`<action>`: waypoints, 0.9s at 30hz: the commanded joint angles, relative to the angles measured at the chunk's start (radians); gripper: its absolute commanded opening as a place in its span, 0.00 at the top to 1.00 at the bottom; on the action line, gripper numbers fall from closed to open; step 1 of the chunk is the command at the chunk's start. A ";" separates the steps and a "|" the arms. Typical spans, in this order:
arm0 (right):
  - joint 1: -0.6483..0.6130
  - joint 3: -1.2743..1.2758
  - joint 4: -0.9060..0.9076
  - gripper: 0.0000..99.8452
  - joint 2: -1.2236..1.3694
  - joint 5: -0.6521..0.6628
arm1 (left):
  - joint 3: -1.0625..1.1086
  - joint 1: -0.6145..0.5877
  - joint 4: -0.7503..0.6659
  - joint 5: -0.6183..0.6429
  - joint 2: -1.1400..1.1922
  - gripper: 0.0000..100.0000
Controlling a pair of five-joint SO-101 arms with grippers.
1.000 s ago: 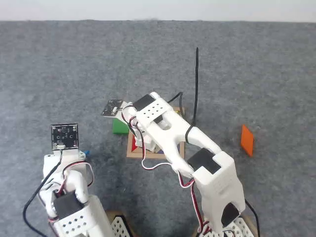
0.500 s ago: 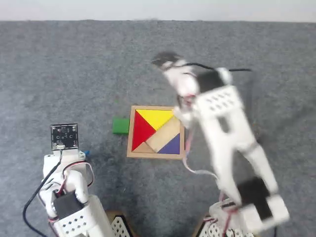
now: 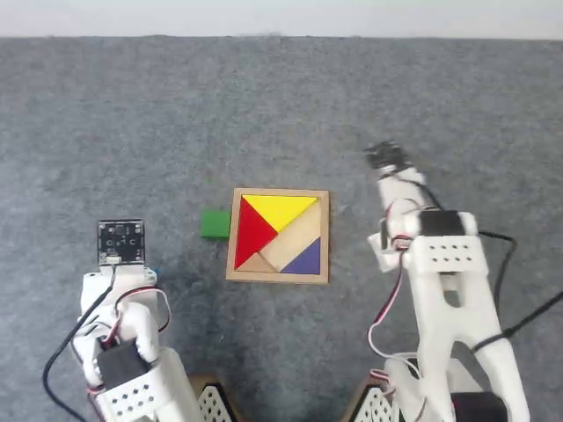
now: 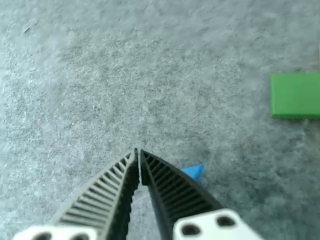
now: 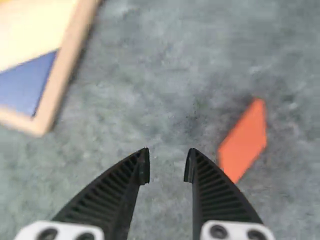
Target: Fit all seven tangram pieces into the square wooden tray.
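My left arm point(image 3: 123, 352) sits folded in the lower left of the high view. Its wrist is lifted toward the middle left of the frame, with the camera board point(image 3: 120, 242) facing up on top. My left jaws are pressed together, their ribbed inner faces meeting at the tips with nothing between them. My right arm point(image 3: 449, 281) rises from the lower right corner and stretches up to the right of centre, the wrist bent over at its far end. My right jaws stand parted, with a clear gap between the two tips, and they grip nothing.
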 commanded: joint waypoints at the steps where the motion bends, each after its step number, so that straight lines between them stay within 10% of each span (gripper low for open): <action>1: 0.093 0.006 -0.051 0.86 -0.045 -0.153 | -0.027 0.014 0.002 0.008 -0.017 0.98; 6: 0.143 0.081 -0.174 0.77 -0.044 -0.304 | -0.024 0.014 -0.002 0.011 -0.017 0.98; 15: 0.105 0.064 -0.217 0.75 0.027 -0.058 | -0.013 0.017 0.000 0.011 -0.017 0.98; 27: 0.262 -0.222 -0.196 0.75 0.493 -0.379 | -0.013 0.017 0.002 0.011 -0.017 0.98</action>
